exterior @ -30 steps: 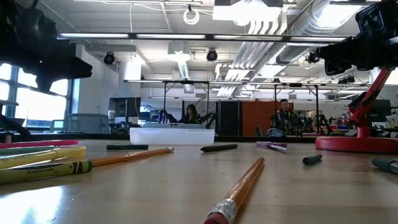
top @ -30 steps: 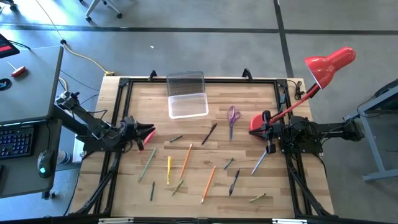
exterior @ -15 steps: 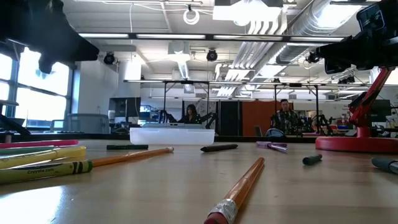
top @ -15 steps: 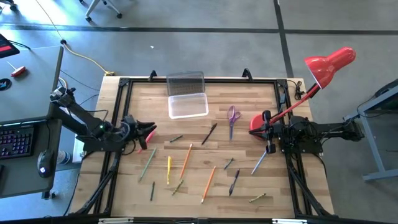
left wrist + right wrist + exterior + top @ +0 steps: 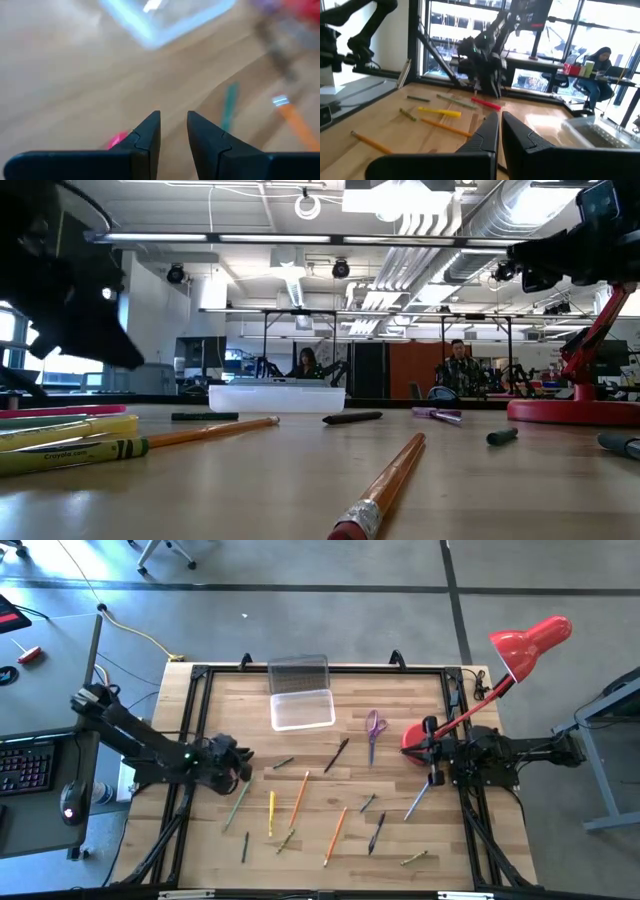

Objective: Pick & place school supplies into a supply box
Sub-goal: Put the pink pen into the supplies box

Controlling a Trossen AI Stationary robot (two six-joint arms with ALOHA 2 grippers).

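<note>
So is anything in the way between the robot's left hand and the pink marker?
Nothing visible blocks it. The left hand hangs right over the pink marker, fingers slightly apart, with other items lying nearby.

One overhead, one table-level, two wrist views; all share the wooden table (image 5: 320,740).

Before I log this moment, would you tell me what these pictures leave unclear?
- Pink-red marker: left wrist view shows only a sliver behind the left gripper; in the high view that arm covers it.
- Supply box: blurred, cut off by the frame edge in the left wrist view.
- Right gripper: fingers near-touching, empty.
</note>
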